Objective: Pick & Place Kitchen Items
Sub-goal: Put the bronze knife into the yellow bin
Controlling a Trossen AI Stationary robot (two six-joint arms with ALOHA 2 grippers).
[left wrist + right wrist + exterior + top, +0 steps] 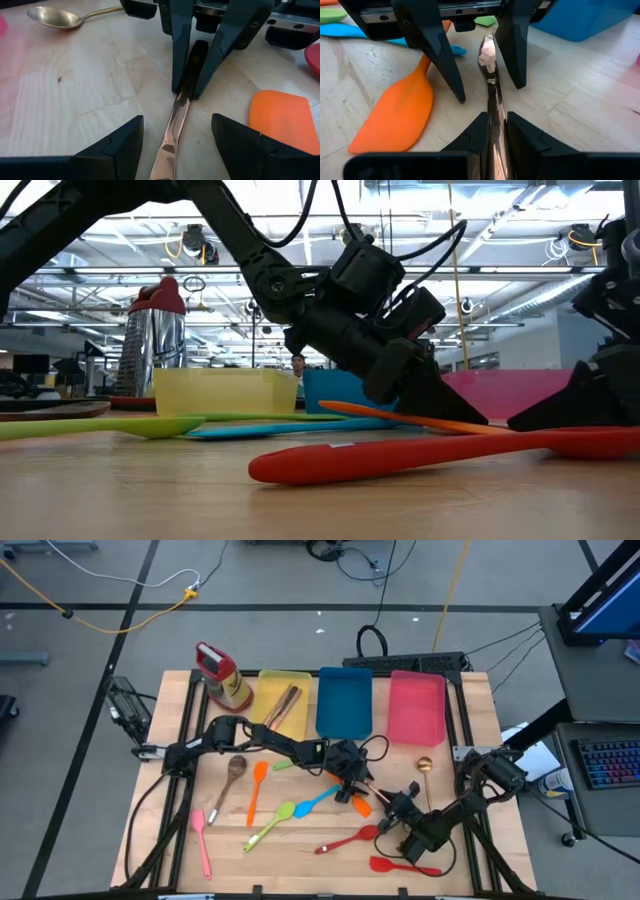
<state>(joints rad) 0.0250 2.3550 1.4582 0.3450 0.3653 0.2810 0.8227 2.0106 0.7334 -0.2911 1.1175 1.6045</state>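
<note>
High view: two dark arms meet at the centre of the wooden surface (300, 860), their hands facing each other over a thin copper-coloured metal utensil (491, 100). The right hand (492, 131), reaching in from the lower right of the frame, is pinched narrow on one end of the utensil, as the right wrist view shows. The left hand (175, 135), reaching in from the left, stands wide open, its fingers (122, 145) straddling the other end without gripping it. An orange spatula (400, 117) lies flat on the surface just beside the two hands, and a blue spoon (318, 802) rests near it toward centre left.

Other utensils are scattered across the lower half of the frame: a green spoon (272, 822), an orange spoon (256, 790), a pink spoon (202, 840) at lower left, a brown wooden spoon (230, 776), two red utensils at lower centre, one (348, 839) lying above the other (403, 865), and a gold spoon (425, 775) right of centre, close beside the right hand.

Along the upper edge of the surface sit a yellow tray (300, 682) holding copper-coloured metal utensils (283, 706), a blue tray (344, 702) and a pink tray (416, 708), side by side. A red-topped metal grater stands to the left of the yellow tray.
</note>
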